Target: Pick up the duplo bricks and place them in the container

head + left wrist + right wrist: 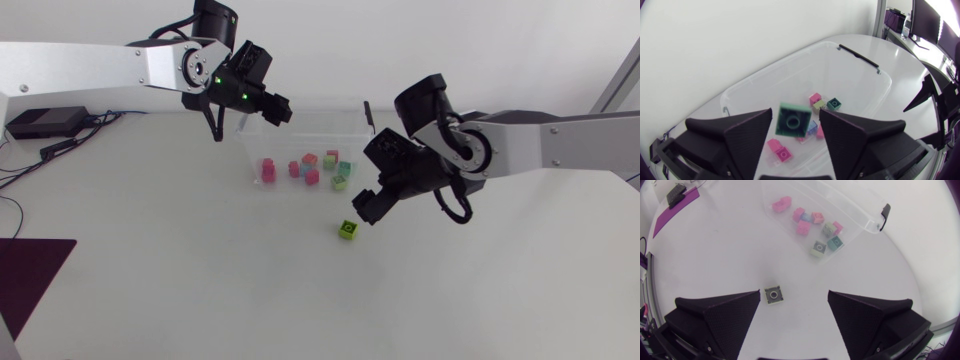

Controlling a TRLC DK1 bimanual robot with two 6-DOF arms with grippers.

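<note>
Your left arm (100, 62) comes in from the upper left of the head view. Its left gripper (275, 108) hangs over the back left corner of the clear container (310, 122) in the upper middle. A cluster of pink, red and green bricks (312, 172) lies on the container's floor. Your right arm (560, 145) enters from the right edge. The right gripper (362, 208) hovers just beside a lone green brick (347, 230) on the table (200, 290), below the container.

From the left wrist view, the left gripper's fingers (747, 132) stand moderately apart. A teal brick (792, 120) sits between them above the container, with a narrow gap on each side, so it is unclamped.

From the right wrist view, the right gripper's fingers (730, 312) are spread wide. The lone green brick lies on the table ahead, touched by neither, and the container is farther ahead.
</note>
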